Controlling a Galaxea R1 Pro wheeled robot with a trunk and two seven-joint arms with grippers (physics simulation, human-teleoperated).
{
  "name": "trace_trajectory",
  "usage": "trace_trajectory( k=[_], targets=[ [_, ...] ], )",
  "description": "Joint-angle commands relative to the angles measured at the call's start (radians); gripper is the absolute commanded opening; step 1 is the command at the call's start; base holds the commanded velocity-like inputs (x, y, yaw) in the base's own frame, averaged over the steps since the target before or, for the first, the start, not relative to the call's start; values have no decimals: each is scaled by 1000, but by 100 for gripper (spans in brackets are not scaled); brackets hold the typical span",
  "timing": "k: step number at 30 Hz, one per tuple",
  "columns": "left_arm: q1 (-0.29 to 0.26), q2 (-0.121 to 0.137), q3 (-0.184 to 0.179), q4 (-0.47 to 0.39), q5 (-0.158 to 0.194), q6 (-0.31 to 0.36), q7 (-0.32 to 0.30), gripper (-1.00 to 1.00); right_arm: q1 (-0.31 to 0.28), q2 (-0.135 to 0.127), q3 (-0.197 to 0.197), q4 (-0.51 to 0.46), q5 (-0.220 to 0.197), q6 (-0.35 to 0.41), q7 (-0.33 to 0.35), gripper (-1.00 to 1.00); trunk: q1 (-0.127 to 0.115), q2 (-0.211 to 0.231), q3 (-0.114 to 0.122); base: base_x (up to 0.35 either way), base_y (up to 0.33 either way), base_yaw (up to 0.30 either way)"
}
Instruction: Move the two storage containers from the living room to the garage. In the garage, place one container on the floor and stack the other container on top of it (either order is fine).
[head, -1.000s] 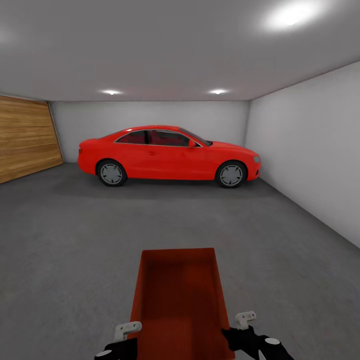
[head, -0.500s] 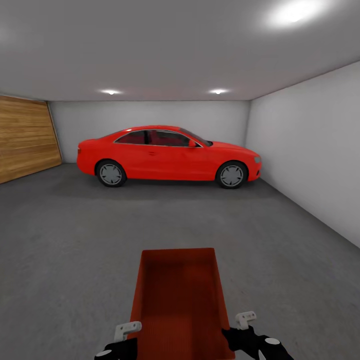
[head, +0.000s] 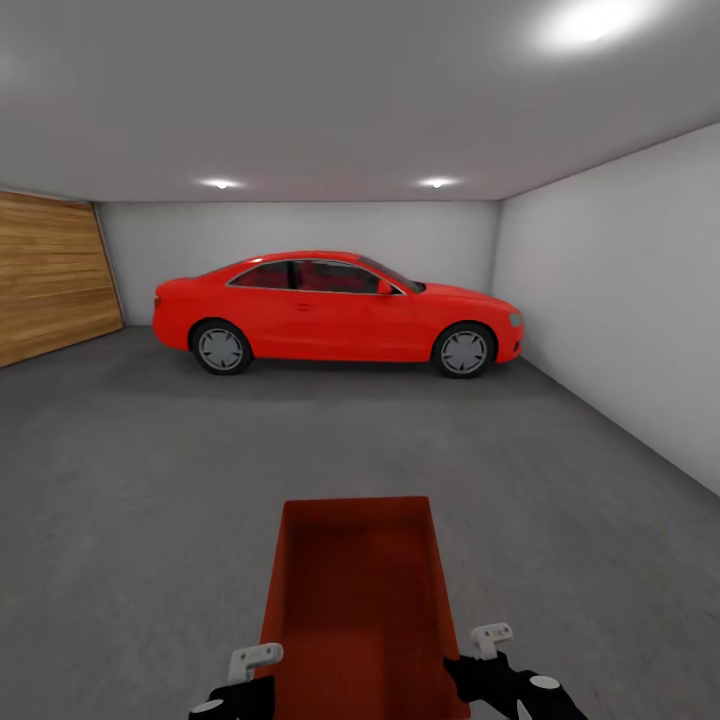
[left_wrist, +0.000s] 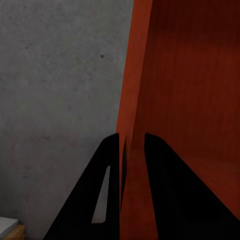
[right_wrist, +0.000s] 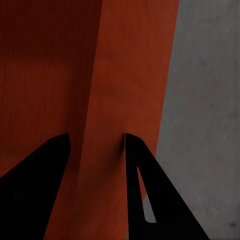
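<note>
Now, left gripper (left_wrist: 132, 142): pinches the storage container (head: 355, 600) left wall.
Right gripper (right_wrist: 95, 142): pinches its right wall.
Arms: low, flanking it above the floor (head: 130, 480).

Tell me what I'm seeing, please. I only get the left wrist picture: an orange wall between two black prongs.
Observer: From the head view, that wall is one side of a lidless orange-red storage container, carried lengthwise in front of the robot.
Operator: Does anything grip the other side?
Observer: Yes, the right arm's fingers straddle the opposite wall.
Operator: And where is the robot?
Observer: In a garage. A red car is parked ahead, with a wooden-slat door to the left.
</note>
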Motion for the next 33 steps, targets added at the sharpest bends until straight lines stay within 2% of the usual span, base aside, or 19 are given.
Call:
trace_trajectory(
  k=[1, 17, 25, 33],
  targets=[
    [0, -2, -3, -3, -34, -51, 9, -100, -1, 10, -6, 1, -32, 7, 37, -100, 1, -1, -2, 153, -12, 0],
    [0, -2, -3, -3, -34, -51, 9, -100, -1, 10, -5, 1, -32, 8, 38, -100, 1, -1, -2, 17, -1, 0],
    [0, -2, -3, -3, -34, -51, 9, -100, -1, 10, -5, 1, -32, 7, 38, -100, 1, -1, -2, 198, 0, 0],
    [0, -2, -3, -3, -34, -65, 9, -100, -1, 10, -5, 1, -32, 7, 38, -100, 1, -1, -2, 39, 0, 0]
  ],
)
